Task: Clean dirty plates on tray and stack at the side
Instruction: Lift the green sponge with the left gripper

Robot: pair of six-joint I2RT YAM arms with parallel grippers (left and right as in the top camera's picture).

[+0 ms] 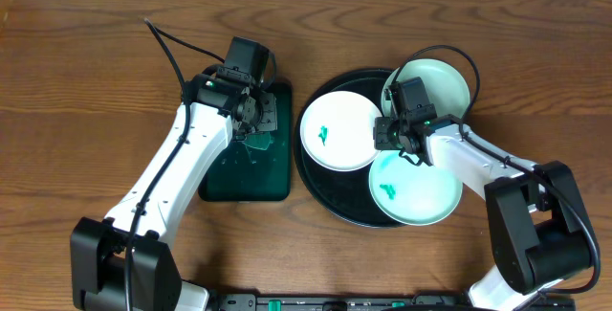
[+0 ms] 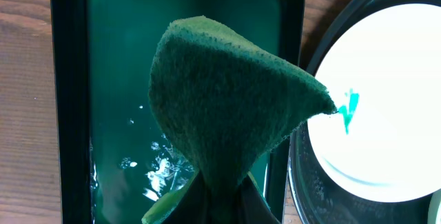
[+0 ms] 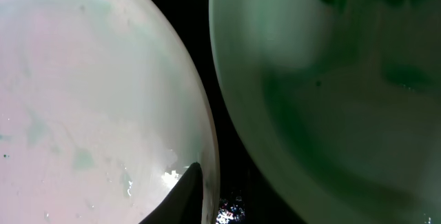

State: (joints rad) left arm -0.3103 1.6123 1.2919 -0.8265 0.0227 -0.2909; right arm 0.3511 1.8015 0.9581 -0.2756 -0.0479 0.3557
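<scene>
early: nothing stacked at the side yet. all three plates sit on the black tray (image 1: 335,196). left plate (image 1: 341,124) and near plate (image 1: 421,196) show teal smears, far plate (image 1: 442,81) is partly hidden by the arm. left gripper (image 1: 251,120) clenched on the green sponge (image 2: 220,107) above the green tray (image 2: 69,114). right gripper (image 1: 402,137) sits low among the plates, can't tell if it grips.

dark green tray (image 1: 245,179): wet, on wooden table (image 1: 86,72) | green sponge (image 2: 220,107): above tray
</scene>
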